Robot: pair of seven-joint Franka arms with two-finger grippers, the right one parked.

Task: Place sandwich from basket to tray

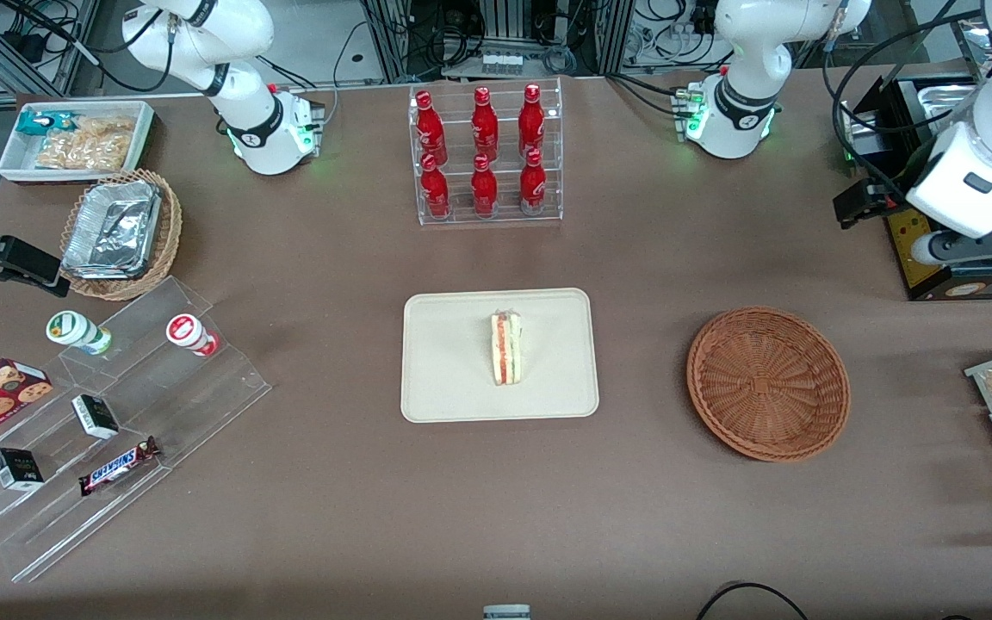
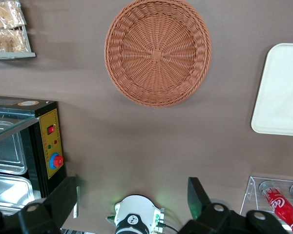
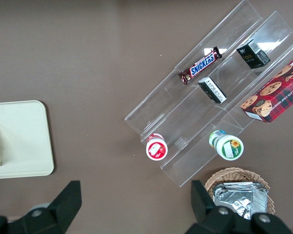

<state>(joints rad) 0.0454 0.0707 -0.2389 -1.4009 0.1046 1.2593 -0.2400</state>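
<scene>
Since my end effector [image 2: 134,197] shows both fingers spread wide with nothing between them, I read it as open and empty, hanging high above the brown surface [image 1: 332,482]. In the front view the left arm sits at the right edge of the frame, raised and pulled well away from the work, its wrist above the black box with the yellow panel [image 1: 918,250].

Nearest to it is the basket [image 1: 768,383], right of centre in the front frame, and I see nothing in it. Further toward the middle lies the tray [image 1: 453,379], and the sandwich [image 1: 506,348] lies on it, roughly in the middle, filling stripe showing.

I judge the placement done: 1 sandwich, out of the basket and on the tray, released. What remains, if anything, is only parking the arm.
</scene>
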